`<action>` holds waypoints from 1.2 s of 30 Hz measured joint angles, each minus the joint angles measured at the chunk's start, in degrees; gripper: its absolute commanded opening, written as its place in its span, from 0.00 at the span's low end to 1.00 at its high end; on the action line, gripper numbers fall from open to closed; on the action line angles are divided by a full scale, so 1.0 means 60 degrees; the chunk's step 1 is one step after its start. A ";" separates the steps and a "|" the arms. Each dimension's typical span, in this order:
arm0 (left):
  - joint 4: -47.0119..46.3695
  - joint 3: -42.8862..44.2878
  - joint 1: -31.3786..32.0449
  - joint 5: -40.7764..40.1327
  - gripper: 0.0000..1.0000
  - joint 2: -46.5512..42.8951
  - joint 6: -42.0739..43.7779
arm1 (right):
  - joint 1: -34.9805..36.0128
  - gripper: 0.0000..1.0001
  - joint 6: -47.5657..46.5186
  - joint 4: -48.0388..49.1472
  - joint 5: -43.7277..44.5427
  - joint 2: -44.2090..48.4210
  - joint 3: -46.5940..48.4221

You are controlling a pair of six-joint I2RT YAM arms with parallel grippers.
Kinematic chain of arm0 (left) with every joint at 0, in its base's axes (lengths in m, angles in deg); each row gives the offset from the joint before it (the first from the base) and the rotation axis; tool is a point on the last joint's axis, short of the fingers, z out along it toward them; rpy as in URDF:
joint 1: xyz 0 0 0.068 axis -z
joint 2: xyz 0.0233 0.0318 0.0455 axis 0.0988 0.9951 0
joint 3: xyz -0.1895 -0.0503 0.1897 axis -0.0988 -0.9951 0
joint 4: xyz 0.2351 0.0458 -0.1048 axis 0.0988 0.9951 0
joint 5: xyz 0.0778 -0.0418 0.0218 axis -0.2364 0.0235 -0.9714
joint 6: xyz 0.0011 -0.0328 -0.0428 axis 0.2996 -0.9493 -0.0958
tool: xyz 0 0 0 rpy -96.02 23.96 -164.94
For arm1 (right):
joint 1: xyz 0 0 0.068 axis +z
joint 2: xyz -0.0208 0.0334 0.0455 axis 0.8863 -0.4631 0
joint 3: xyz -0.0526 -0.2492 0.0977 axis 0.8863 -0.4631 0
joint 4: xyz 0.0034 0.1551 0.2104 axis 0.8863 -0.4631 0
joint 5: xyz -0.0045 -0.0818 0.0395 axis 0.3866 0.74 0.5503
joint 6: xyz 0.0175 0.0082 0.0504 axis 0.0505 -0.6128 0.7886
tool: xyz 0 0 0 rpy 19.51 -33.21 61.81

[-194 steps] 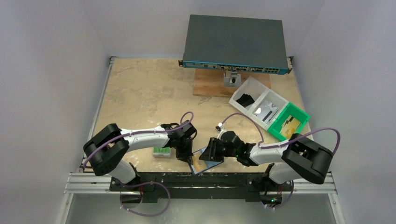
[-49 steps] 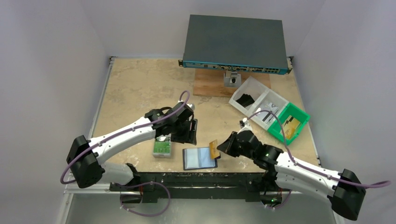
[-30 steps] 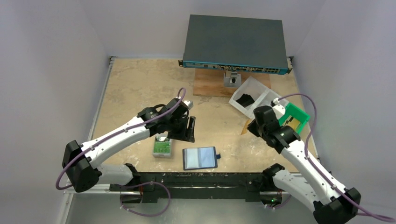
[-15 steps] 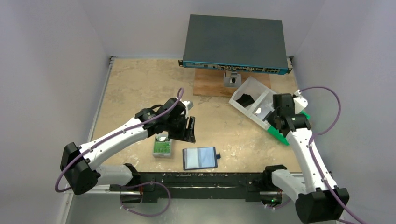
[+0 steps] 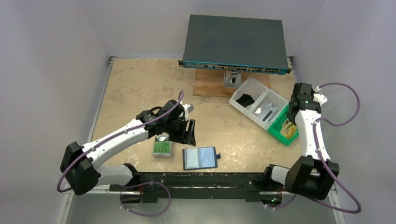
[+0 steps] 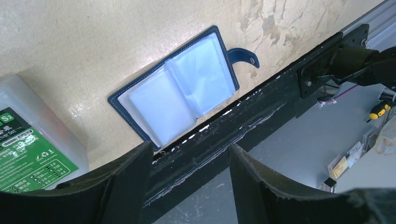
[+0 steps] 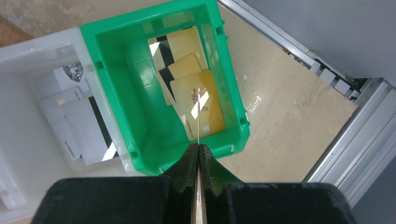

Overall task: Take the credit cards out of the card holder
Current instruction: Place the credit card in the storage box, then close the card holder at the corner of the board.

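The card holder (image 5: 200, 157) lies open and flat near the table's front edge, its clear sleeves showing light blue (image 6: 180, 91). My left gripper (image 5: 189, 133) hovers just behind it, open with nothing between its fingers (image 6: 190, 151). My right gripper (image 5: 292, 119) hangs over the green bin (image 5: 280, 133) at the right, shut (image 7: 198, 147) on a credit card (image 7: 198, 116) seen edge-on as a thin line. Several tan-gold credit cards (image 7: 211, 112), some with dark stripes, lie in the green bin (image 7: 140, 29) below it.
A grey case with a green label (image 5: 162, 146) sits left of the card holder, also in the left wrist view (image 6: 28, 154). A white tray (image 5: 254, 98) with white cards adjoins the green bin. A network switch (image 5: 233, 42) on a wooden board (image 5: 210, 84) stands at the back.
My right arm has swung from the table's middle out to the right with the card, and now hangs over the green bin. The left arm has risen and opened its gripper.
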 measured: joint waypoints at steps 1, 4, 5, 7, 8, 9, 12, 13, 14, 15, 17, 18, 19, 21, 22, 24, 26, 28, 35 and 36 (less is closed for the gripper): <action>-0.0007 -0.0044 -0.0004 0.0036 0.61 -0.0004 0.0000 | -0.0011 0.00 -0.0015 0.0015 0.0040 -0.0157 0.0076; -0.0087 -0.0208 -0.0040 0.0164 0.61 -0.0044 0.0000 | -0.0022 0.00 -0.0018 0.0277 0.0073 -0.0838 0.0346; -0.0087 -0.0248 -0.0044 0.0182 0.61 -0.0066 0.0000 | -0.0022 0.00 -0.0018 0.0397 0.0069 -0.1042 0.0393; -0.0149 -0.0321 -0.0044 0.0211 0.61 -0.0109 -0.0004 | -0.0022 0.03 -0.0015 0.0546 0.0069 -0.1457 0.0506; -0.0193 -0.0372 -0.0044 0.0229 0.62 -0.0138 0.0000 | -0.0022 0.08 -0.0007 0.0597 0.0076 -0.1719 0.0597; -0.0222 -0.0426 -0.0044 0.0237 0.62 -0.0171 -0.0004 | -0.0025 0.17 -0.0004 0.0652 0.0080 -0.1996 0.0692; -0.0313 -0.0681 -0.0047 0.0240 0.66 -0.0324 -0.0007 | -0.0033 0.39 -0.0033 0.0783 0.0066 -0.2590 0.0882; -0.0328 -0.0790 -0.0055 0.0240 0.67 -0.0382 -0.0011 | -0.0033 0.45 -0.0091 0.0831 0.0044 -0.2703 0.0900; -0.0353 -0.0892 -0.0058 0.0240 0.68 -0.0430 -0.0022 | -0.0033 0.47 -0.0142 0.0863 0.0007 -0.2728 0.0903; -0.0390 -0.0980 -0.0066 0.0240 0.68 -0.0463 -0.0033 | -0.0040 0.48 -0.0197 0.0892 -0.0047 -0.2721 0.0907; -0.0470 -0.1180 -0.0095 0.0233 0.68 -0.0521 -0.0091 | -0.0047 0.51 -0.0310 0.0918 -0.0204 -0.2641 0.0965; -0.0517 -0.1286 -0.0106 0.0229 0.68 -0.0543 -0.0120 | -0.0047 0.53 -0.0375 0.0929 -0.0346 -0.2597 0.1013; -0.0539 -0.1370 -0.0106 0.0219 0.68 -0.0557 -0.0182 | -0.0047 0.54 -0.0390 0.0936 -0.0390 -0.2543 0.1024; -0.0583 -0.1570 -0.0106 0.0153 0.68 -0.0597 -0.0248 | -0.0047 0.58 -0.0514 0.0965 -0.0732 -0.2324 0.1027; -0.0605 -0.1701 -0.0106 0.0106 0.68 -0.0634 -0.0273 | -0.0044 0.60 -0.0579 0.0969 -0.0951 -0.2171 0.1024; -0.0634 -0.1909 -0.0106 0.0004 0.68 -0.0685 -0.0313 | 0.0055 0.62 -0.0692 0.1009 -0.1381 -0.1683 0.0947; -0.0663 -0.2157 -0.0106 -0.0117 0.68 -0.0736 -0.0426 | 0.0339 0.65 -0.0736 0.1049 -0.1701 -0.0958 0.0710; -0.0714 -0.2393 -0.0106 -0.0189 0.68 -0.0747 -0.0510 | 0.0914 0.66 -0.0688 0.1093 -0.1934 -0.0208 0.0372; -0.1071 -0.2871 -0.0098 -0.0262 0.64 -0.0597 -0.0787 | 0.4728 0.72 0.0463 0.1231 -0.2962 0.1916 -0.1606; -0.1115 -0.2885 -0.0087 -0.0277 0.63 -0.0557 -0.0809 | 0.5286 0.73 0.0725 0.1315 -0.3089 0.2073 -0.1938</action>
